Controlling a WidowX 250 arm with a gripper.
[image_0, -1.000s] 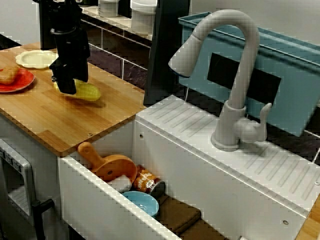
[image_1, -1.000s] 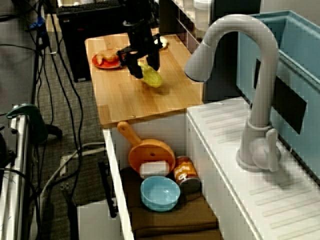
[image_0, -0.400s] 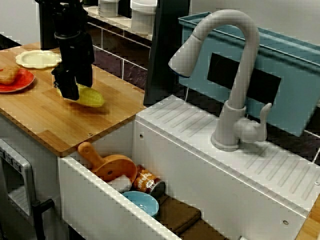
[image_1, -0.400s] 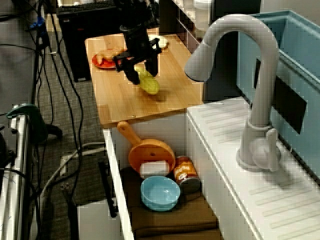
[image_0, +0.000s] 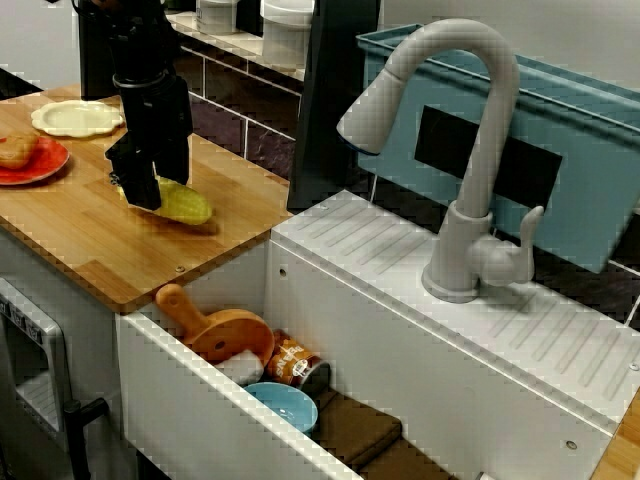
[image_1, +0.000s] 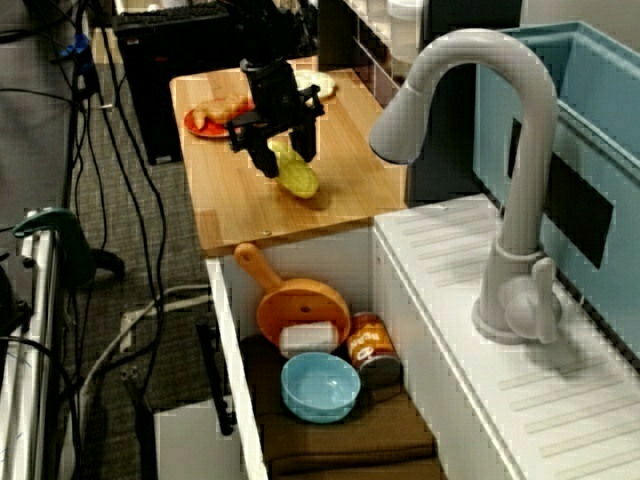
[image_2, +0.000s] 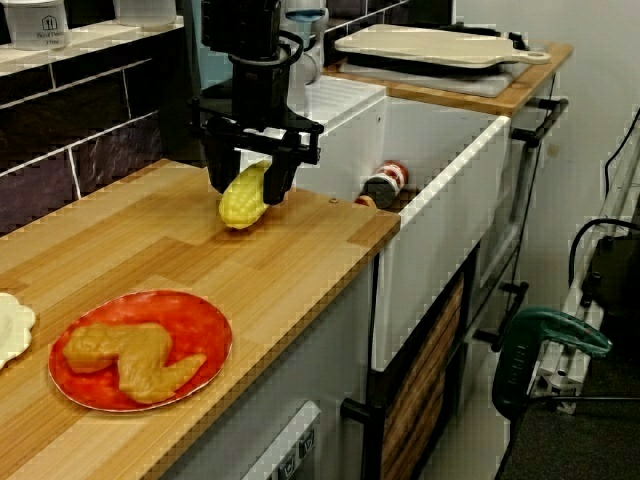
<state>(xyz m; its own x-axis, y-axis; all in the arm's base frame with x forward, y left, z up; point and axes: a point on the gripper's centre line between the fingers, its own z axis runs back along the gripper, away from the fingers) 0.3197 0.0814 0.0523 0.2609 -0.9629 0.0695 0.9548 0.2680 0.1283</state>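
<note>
My gripper is shut on a yellow corn cob, with the black fingers on either side of it. The cob hangs tilted, its lower end just above or touching the wooden counter. From the sink-front view the gripper covers the cob's left end, and the cob sticks out to the right. Seen from the high view, the gripper and cob are over the counter's middle, a short way from the sink edge.
A red plate with brown food and a pale plate lie behind the gripper. The sink holds an orange pan, a blue bowl and a can. A grey faucet rises beyond.
The gripper has carried the corn cob only slightly toward the sink. Nothing else has moved.
</note>
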